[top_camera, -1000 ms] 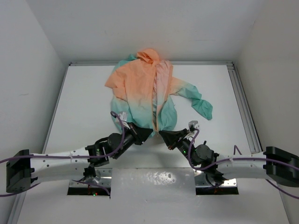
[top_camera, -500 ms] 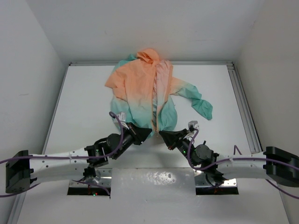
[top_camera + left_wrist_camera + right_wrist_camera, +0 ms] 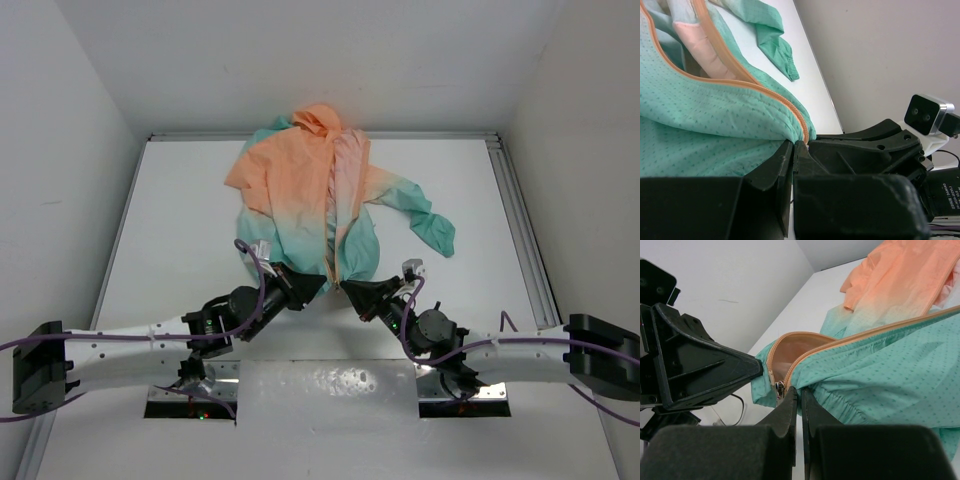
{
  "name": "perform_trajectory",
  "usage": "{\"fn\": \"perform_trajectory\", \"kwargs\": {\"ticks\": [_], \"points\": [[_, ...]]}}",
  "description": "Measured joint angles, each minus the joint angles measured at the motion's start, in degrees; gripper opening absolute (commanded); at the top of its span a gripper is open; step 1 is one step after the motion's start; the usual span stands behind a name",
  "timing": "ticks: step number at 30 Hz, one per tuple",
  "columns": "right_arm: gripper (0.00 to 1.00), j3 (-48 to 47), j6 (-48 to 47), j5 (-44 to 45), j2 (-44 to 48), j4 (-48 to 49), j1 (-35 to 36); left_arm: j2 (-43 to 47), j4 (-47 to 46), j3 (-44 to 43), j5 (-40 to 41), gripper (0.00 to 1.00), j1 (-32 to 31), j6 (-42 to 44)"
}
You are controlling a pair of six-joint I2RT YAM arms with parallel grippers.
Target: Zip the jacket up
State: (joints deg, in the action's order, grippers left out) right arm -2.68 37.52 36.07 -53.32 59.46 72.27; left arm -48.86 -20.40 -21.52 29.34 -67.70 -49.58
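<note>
The jacket (image 3: 320,200) lies on the white table (image 3: 180,230), midway between the left and right edges and closer to the far edge. Its hood (image 3: 318,118) reaches the far edge, and its teal hem (image 3: 355,262) points to the near edge, where my 2 arms are fixed. The upper part is peach-orange, and the colour changes to teal lower down. 1 sleeve (image 3: 420,212) is stretched toward the right edge and ends in a teal cuff.

The front is not closed. A strip of pale pink lining (image 3: 350,170) shows along the orange zipper (image 3: 333,225). In my left wrist view the 2 orange zipper bands separate from each other as they go away from the hem.

Both my grippers meet at the hem, at the lower end of the zipper, with their tips almost touching. My left gripper (image 3: 320,284) is closed, and its fingers (image 3: 771,170) pinch the teal cloth at the hem corner, on the left side of the zipper. My right gripper (image 3: 345,288) is closed too, and its fingers (image 3: 785,415) are pressed together on the hem edge on the other side. The small metal slider (image 3: 780,389) hangs just beside my right fingertips, at the bottom of the orange band. I cannot tell if my right fingers touch the slider or only the cloth beside it.
</note>
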Motion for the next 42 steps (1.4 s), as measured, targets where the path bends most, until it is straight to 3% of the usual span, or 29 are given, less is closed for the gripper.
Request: {"fn": "perform_trajectory", "kwargs": {"ticks": [42], "points": [[0.00,0.00,-1.88,1.05,-1.51,-1.68,1.11,-0.98,-0.76,0.66,0.46,0.00,0.02,0.00]]}}
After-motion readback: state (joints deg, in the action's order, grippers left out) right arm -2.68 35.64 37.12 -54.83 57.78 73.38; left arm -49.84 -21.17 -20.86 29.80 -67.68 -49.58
